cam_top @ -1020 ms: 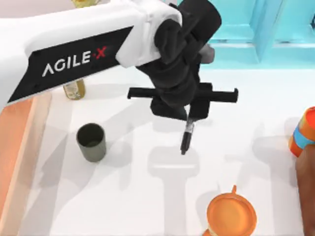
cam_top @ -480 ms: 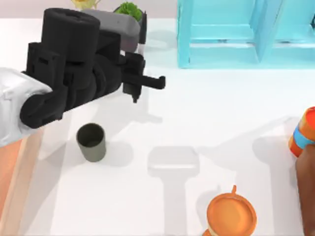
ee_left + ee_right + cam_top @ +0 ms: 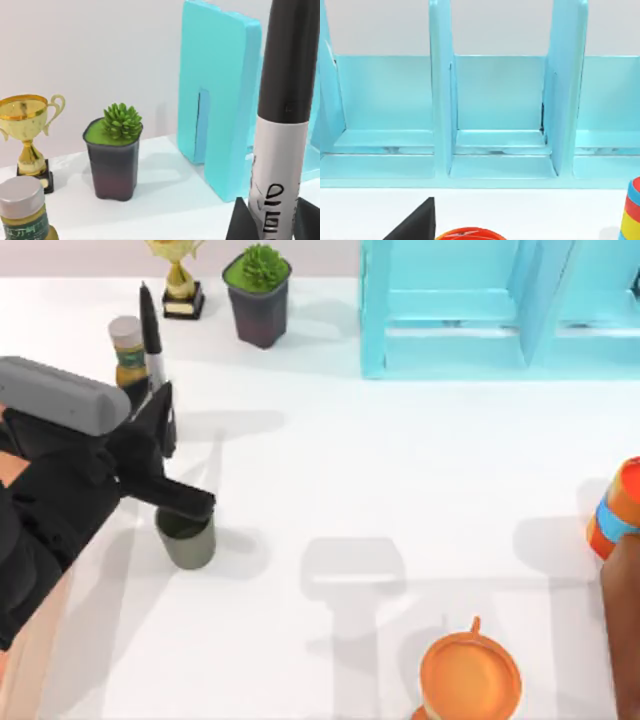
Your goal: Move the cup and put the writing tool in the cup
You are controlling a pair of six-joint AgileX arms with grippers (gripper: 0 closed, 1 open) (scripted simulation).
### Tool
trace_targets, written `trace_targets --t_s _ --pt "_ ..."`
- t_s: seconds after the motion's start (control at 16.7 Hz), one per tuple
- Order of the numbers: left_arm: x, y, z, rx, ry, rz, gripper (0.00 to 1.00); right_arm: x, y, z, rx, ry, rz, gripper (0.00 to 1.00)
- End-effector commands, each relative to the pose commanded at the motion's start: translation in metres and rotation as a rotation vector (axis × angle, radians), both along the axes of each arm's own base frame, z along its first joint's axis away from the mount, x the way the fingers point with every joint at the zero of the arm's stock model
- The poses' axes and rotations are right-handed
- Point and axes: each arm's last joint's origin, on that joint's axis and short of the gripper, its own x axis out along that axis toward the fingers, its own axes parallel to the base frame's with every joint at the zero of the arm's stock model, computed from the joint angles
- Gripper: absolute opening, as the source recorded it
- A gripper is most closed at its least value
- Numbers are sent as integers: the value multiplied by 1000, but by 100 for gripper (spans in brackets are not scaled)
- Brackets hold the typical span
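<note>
Left tool (image 3: 160, 425) at the white surface's (image 3: 400, 490) left side, clamped on the slim black marker pen with white-labelled barrel (image 3: 152, 335) (upright, cap up). Small grey-olive cylindrical cup (image 3: 187, 538) standing just below the tool, rim partly covered by it.

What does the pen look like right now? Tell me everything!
The pen is slim, with a glossy black cap and a white middle with black writing. It looks like plastic. The left gripper holds it low on its white barrel, cap end pointing away from the gripper. It is in the air at the table's left side, near the little grey cup.
</note>
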Motion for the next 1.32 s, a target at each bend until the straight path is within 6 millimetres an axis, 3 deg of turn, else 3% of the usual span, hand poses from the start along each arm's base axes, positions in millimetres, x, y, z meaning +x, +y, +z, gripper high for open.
trace_targets --t_s 0.24,0.42,0.84,1.32 --pt "-26 15 -14 -30 -103 36 0 0 0 0 0 0 0 100" --pt "-33 20 -18 -40 -128 46 0 0 0 0 0 0 0 100" --pt "-31 18 -19 -39 -126 43 0 0 0 0 0 0 0 100" --pt "-1 7 -31 -37 -125 45 0 0 0 0 0 0 0 100"
